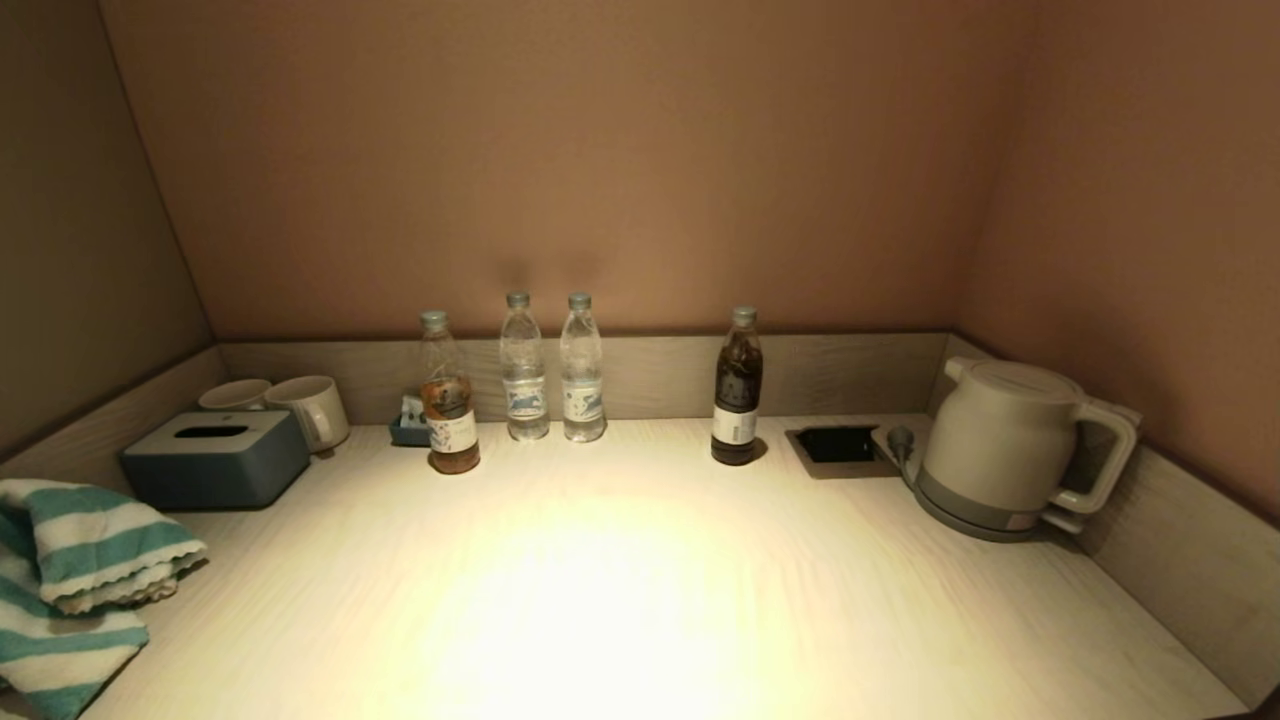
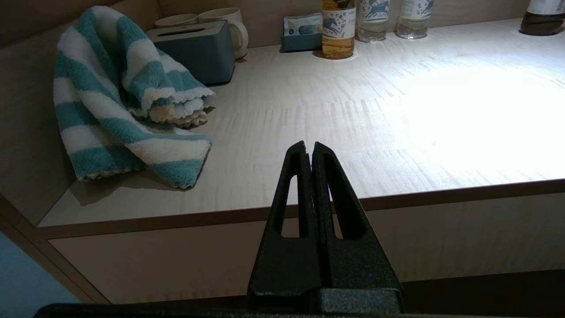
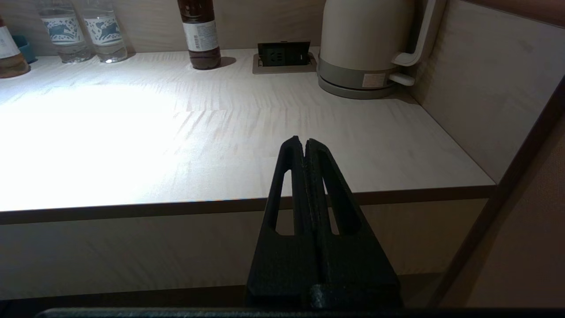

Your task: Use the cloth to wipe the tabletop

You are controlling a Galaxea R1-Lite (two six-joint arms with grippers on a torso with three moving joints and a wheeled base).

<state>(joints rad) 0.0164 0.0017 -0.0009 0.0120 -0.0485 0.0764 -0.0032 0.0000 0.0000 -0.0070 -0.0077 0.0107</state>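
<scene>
The teal and white striped cloth [image 1: 70,580] lies bunched at the near left corner of the pale wood-grain tabletop [image 1: 640,590], partly leaning on the left rim; it also shows in the left wrist view [image 2: 128,106]. My left gripper [image 2: 309,145] is shut and empty, held in front of the tabletop's front edge, to the right of the cloth. My right gripper [image 3: 301,141] is shut and empty, held in front of the front edge on the right side. Neither gripper shows in the head view.
A grey-blue tissue box [image 1: 215,458] and two mugs [image 1: 308,410] stand at back left. Several bottles [image 1: 525,375] line the back rim, a dark one [image 1: 737,390] beside the black recess [image 1: 838,445]. A cream kettle [image 1: 1010,445] stands at back right.
</scene>
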